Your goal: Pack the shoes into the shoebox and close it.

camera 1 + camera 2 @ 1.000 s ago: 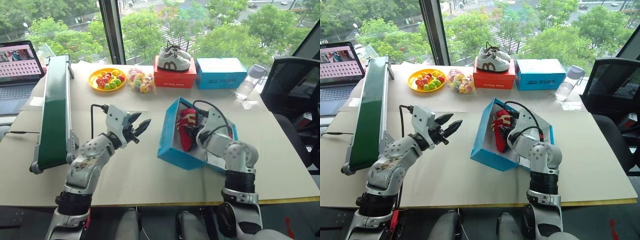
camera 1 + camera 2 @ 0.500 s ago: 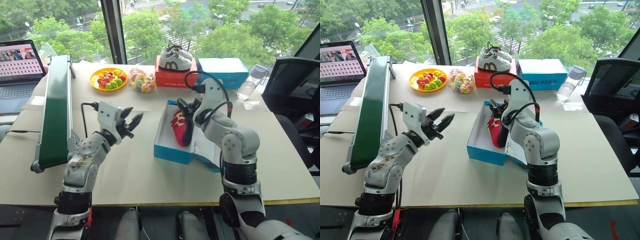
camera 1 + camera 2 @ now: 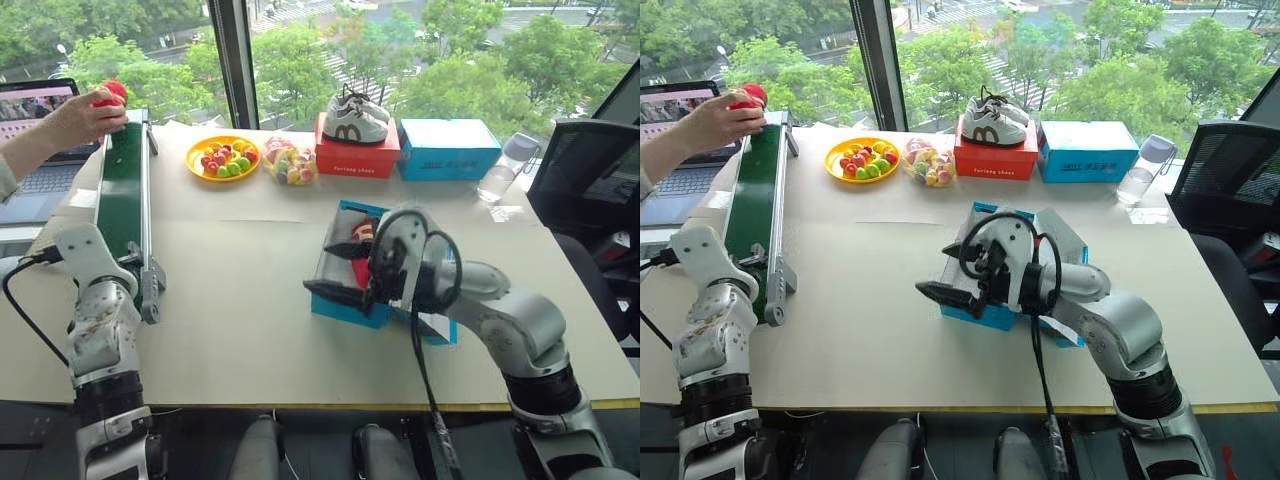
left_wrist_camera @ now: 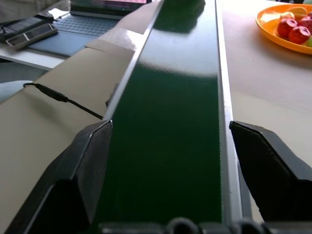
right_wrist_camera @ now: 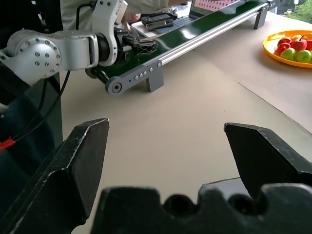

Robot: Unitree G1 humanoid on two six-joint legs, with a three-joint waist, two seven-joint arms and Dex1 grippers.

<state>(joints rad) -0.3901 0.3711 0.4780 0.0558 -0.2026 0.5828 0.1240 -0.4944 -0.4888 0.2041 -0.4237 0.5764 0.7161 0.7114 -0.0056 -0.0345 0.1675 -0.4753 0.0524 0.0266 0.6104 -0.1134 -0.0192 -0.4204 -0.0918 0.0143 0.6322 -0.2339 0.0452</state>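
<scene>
Inside the open blue shoebox (image 3: 345, 305), a red shoe (image 3: 361, 268); right claw (image 3: 340, 270) wide, left claw (image 4: 168, 146) wide

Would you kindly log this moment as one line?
left gripper: open at conveyor | right gripper: open, empty, beside shoebox | shoe: in box | lid: open

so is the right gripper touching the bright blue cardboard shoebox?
Cannot tell. In the left eye view the open right gripper overlaps the shoebox front wall; the right wrist view shows mostly bare table between its fingers, with a corner of the box at the lower right.
</scene>
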